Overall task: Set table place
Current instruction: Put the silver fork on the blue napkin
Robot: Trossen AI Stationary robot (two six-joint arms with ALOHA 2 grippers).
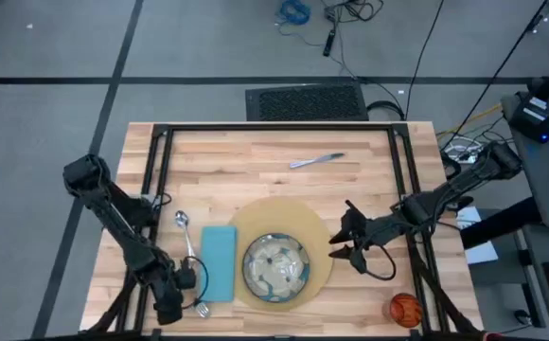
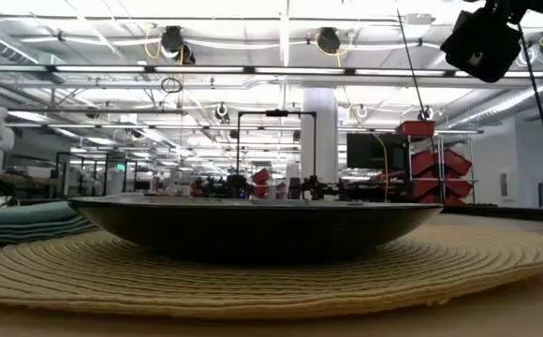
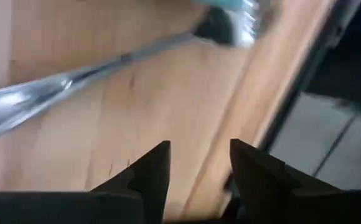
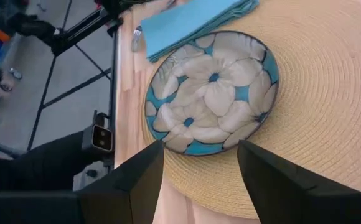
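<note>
Placemat (image 1: 305,224) sits near the front middle of my bench (image 1: 256,156), dish (image 1: 276,268) on it, napkin (image 1: 219,262) touching its left side. Spoon (image 1: 184,230) and fork (image 1: 198,305) lie left of the napkin. My left claw (image 1: 170,308) hangs at the front-left edge, fingers parted, empty. My right claw (image 1: 345,242) hovers open over the mat's right rim, empty. Knife (image 1: 316,160) lies well apart toward the back; orange cup (image 1: 404,309) sits at the front-right corner. My worry: the flat knife could skid away when pinched, and the round cup could roll off the edge if nudged.
</note>
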